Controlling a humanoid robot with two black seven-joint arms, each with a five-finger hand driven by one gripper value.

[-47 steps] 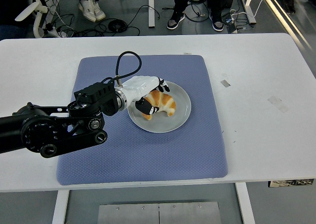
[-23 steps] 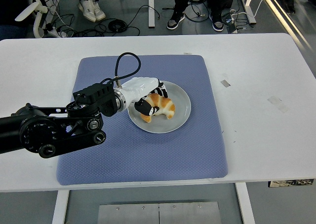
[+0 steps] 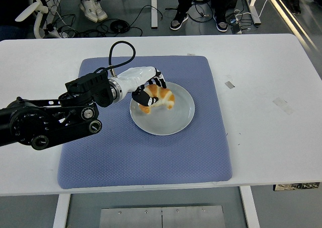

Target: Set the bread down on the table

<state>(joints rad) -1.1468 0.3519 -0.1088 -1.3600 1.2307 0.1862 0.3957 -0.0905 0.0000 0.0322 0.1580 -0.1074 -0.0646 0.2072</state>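
The left hand has its fingers curled round the bread (a croissant, by the look of it), holding it over the grey plate's left side, presumably to carry it clear onto the surface.

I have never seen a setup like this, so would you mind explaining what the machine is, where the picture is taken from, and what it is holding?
This is a humanoid robot seen from its own head camera, looking down over a white table. Its black left arm comes in from the left edge and ends in a five-fingered left hand; the right arm is out of view. On the table lies a blue mat, and on it a grey plate. The hand's fingers are closed around a golden bread, a croissant, over the plate's left part; whether it touches the plate I cannot tell. People's legs and cables show along the top.
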